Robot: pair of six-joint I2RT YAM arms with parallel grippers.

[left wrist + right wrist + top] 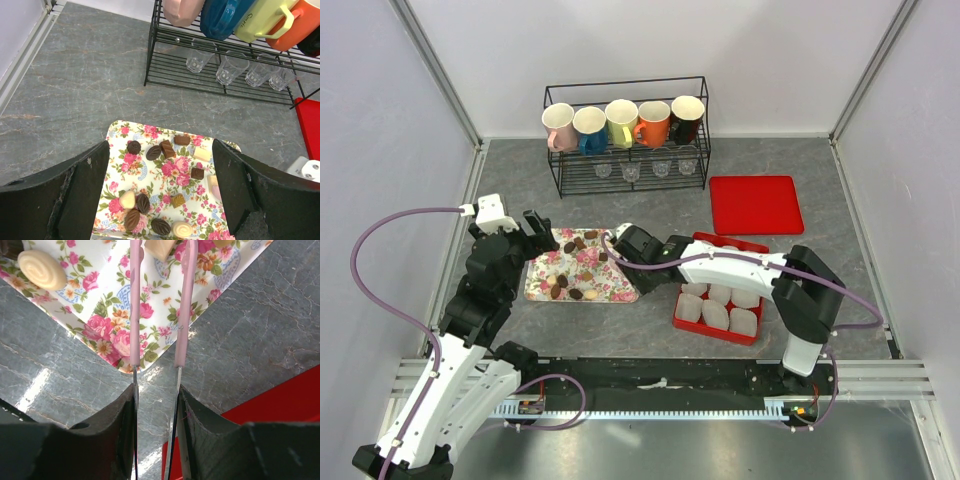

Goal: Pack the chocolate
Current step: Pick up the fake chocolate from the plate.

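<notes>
The chocolate lies scattered on a floral tray: several dark brown pieces, a few tan and cream. My left gripper hangs open over the tray, one finger at each side, holding nothing. My right gripper is shut on pink-tipped tongs, which reach over the tray's corner. A cream square chocolate sits between the tong tips at the frame's top edge. Beside it lies a cream swirl piece. In the top view the right gripper is at the tray's right side.
A red box holding white paper cups stands right of the tray. A red lid lies behind it. At the back, a black wire rack carries several mugs and small glasses.
</notes>
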